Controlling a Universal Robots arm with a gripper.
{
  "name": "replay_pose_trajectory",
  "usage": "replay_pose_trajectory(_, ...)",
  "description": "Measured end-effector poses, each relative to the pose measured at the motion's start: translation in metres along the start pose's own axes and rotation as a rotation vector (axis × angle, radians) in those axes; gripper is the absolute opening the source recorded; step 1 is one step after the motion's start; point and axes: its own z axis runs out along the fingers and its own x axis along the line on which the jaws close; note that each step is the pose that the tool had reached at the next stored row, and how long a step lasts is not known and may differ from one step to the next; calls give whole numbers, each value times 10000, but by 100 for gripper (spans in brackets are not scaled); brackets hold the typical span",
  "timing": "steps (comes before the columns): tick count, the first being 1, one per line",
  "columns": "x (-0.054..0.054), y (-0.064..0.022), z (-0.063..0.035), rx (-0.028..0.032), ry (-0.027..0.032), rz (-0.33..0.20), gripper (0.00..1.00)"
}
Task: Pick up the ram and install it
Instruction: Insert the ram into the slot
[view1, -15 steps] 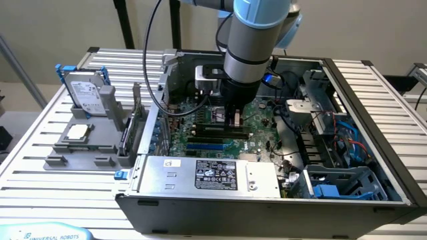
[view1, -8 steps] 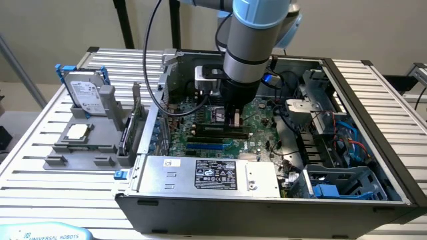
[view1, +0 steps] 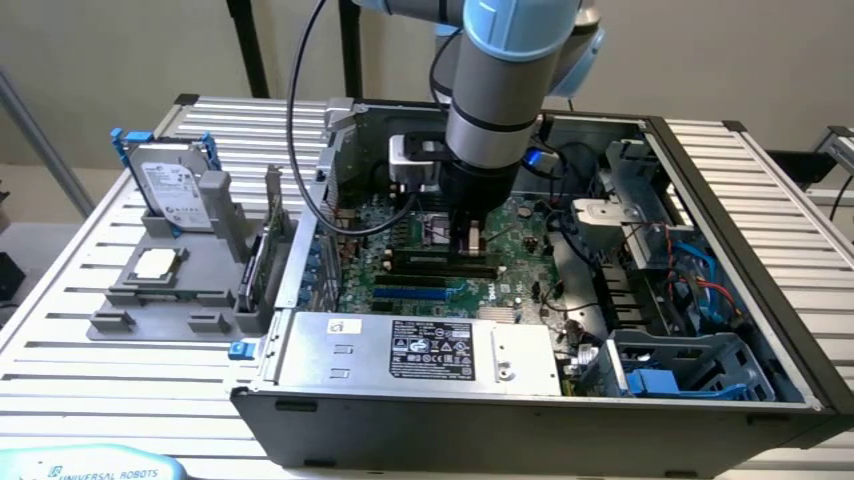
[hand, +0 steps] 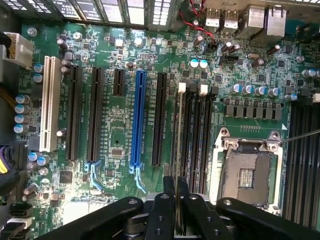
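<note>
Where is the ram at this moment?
The ram is clamped edge-on in the gripper, over the motherboard's memory slots beside the empty processor socket.

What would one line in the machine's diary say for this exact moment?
hand: shut on ram | ram: edge-on over the memory slots, beside the empty processor socket | place: inside the open computer case

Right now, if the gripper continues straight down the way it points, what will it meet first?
The gripper is shut on the ram, seen edge-on above the memory slots beside the empty processor socket. The ram would probably meet one of those slots first; how far above it sits is unclear.
</note>
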Motion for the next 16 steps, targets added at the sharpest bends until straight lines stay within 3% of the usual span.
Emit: replay_pose_trajectory(16,-27,14,56,14,-2,51,14)
